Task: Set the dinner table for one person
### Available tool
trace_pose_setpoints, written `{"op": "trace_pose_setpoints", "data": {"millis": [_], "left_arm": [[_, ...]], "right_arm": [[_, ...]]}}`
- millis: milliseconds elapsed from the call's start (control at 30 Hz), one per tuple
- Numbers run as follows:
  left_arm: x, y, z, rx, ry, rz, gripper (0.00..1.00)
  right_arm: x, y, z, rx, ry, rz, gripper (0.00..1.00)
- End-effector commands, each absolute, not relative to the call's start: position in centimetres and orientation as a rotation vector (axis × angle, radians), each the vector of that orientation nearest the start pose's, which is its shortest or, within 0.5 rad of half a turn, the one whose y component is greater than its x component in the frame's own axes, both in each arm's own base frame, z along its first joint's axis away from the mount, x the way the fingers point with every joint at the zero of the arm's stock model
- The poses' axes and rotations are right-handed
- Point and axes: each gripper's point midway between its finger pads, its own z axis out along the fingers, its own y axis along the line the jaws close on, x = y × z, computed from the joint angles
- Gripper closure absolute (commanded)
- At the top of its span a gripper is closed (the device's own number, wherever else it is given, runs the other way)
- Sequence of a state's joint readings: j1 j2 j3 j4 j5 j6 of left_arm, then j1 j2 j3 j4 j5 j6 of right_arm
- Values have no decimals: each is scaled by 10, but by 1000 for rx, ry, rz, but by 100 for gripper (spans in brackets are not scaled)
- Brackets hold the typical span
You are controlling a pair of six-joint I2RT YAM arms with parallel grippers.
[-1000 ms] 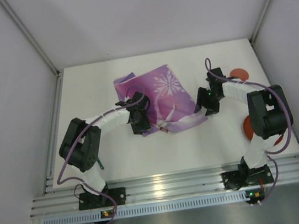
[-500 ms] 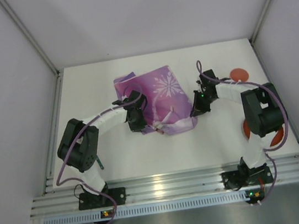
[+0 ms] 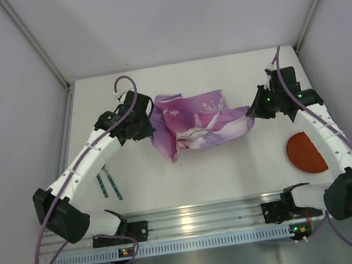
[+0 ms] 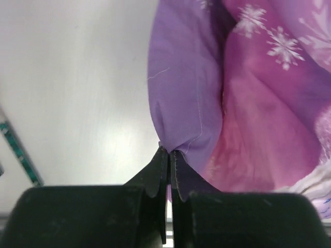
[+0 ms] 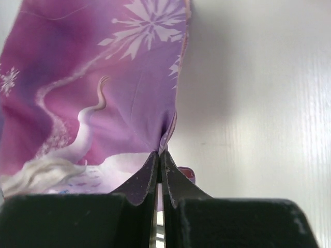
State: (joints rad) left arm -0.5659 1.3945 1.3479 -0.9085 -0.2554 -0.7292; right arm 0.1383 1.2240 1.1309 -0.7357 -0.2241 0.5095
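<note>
Both claws are pressed tight. The left claw (image 3: 148, 119) pinches the left edge of the purple placemat (image 3: 198, 125), and the right claw (image 3: 255, 109) pinches its right corner. The cloth hangs in folds between them over the middle of the white surface (image 3: 234, 170). There's bare room behind it and in front, down to the rail (image 3: 195, 220). The red plate (image 3: 305, 153) sits near the right edge and the cutlery (image 3: 108, 184) near the left. Half a second back the arms huddled over a crumpled mat; now they've swung wide.

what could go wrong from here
The left gripper and right gripper each pinch only a thin edge of the purple snowflake-printed cloth placemat, so it might slip out. It sags in folds and may land creased. The right arm hangs over the red round plate; lowering could knock it.
</note>
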Motion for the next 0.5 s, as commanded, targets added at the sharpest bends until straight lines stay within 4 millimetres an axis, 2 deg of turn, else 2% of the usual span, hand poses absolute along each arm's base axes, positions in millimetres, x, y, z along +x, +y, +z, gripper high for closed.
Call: {"op": "trace_pose_setpoints", "data": {"millis": [0,100,133,167,233,267,333,400,433,467], "left_arm": [[256,-126,186,-465,2535,-51,100],[228,-112,171,-560,2549,-55,100],[210,-103,158,-617,2574,-30,100],[201,-98,152,-648,2584,-18,100],[179,-89,137,-688,2600,-28,100],[175,-89,133,-706,2596,-48,100],[163,-83,127,-734,2594,-59,100],[150,-70,123,-771,2605,10,100],[145,-67,124,-818,2601,23,100],[139,-65,123,-828,2610,35,100]], "right_arm": [[269,67,161,515,2557,362,100],[247,60,137,550,2616,309,100],[231,56,121,583,2673,271,100],[225,46,115,628,2672,213,100],[209,41,98,661,2710,185,100],[203,40,95,676,2716,187,100],[186,44,84,691,2769,209,100],[174,48,80,717,2794,239,100],[159,53,74,733,2842,270,100],[153,57,73,739,2854,304,100]]}}
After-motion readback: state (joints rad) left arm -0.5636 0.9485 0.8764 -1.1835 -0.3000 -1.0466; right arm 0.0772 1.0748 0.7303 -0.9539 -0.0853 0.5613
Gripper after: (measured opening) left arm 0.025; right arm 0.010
